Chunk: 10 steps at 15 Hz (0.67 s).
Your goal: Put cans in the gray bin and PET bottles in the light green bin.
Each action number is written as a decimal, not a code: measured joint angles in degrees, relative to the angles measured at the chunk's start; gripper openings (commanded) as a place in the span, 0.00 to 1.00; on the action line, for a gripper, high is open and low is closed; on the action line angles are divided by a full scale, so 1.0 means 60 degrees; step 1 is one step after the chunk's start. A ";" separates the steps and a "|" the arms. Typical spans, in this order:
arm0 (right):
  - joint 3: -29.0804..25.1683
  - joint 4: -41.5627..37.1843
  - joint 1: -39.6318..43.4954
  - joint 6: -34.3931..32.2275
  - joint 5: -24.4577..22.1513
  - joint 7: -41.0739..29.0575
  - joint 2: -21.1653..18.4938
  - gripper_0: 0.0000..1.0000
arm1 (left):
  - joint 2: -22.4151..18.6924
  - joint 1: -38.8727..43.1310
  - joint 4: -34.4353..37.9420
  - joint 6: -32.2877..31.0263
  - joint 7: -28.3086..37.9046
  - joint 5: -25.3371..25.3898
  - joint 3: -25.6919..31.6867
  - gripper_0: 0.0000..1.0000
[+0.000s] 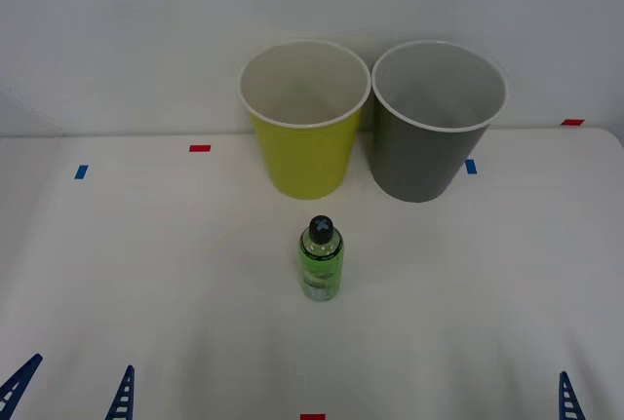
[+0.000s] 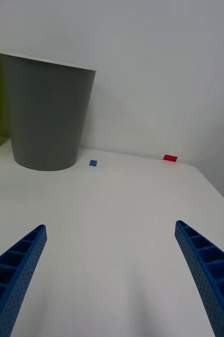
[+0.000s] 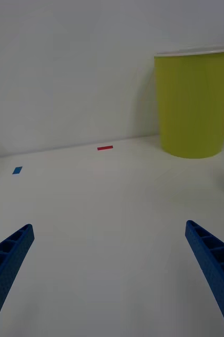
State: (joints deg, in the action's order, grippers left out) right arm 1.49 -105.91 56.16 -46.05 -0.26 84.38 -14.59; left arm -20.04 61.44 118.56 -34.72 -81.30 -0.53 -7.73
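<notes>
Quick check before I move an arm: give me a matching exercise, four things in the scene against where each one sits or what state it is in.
Things:
1. PET bottle
2. light green bin
3. gray bin
4. left gripper

Places or states:
A. at the table's back, on the robot's right
B. open, low at the near edge
C. upright on the table, in front of the bins
D. at the table's back, left of its neighbour

Pairs: 1-C, 2-D, 3-A, 4-B

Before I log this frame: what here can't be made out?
- Floor of the light green bin: front view, cut off by its near wall.
- Floor of the gray bin: same.
- Print on the PET bottle: too small.
- Right gripper, left gripper: arms cut off by the front view's edge.
</notes>
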 measured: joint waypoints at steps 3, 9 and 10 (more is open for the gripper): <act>0.0000 0.0000 0.0000 0.0000 0.0000 0.0000 0.0000 0.84 | 0.0000 0.0000 0.0000 0.0000 0.0000 0.0000 0.0000 1.00; 0.0000 0.0000 0.0000 0.0000 0.0000 0.0000 0.0000 0.85 | 0.0000 0.0000 0.0000 0.0000 0.0000 0.0000 0.0000 1.00; 0.0000 0.0000 0.0000 0.0000 0.0000 0.0000 0.0000 0.84 | 0.0000 0.0000 0.0000 0.0000 0.0000 0.0000 0.0000 1.00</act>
State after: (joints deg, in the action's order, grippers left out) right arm 1.49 -105.91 56.16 -46.05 -0.26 84.38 -14.59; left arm -20.04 61.44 118.56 -34.72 -81.30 -0.53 -7.73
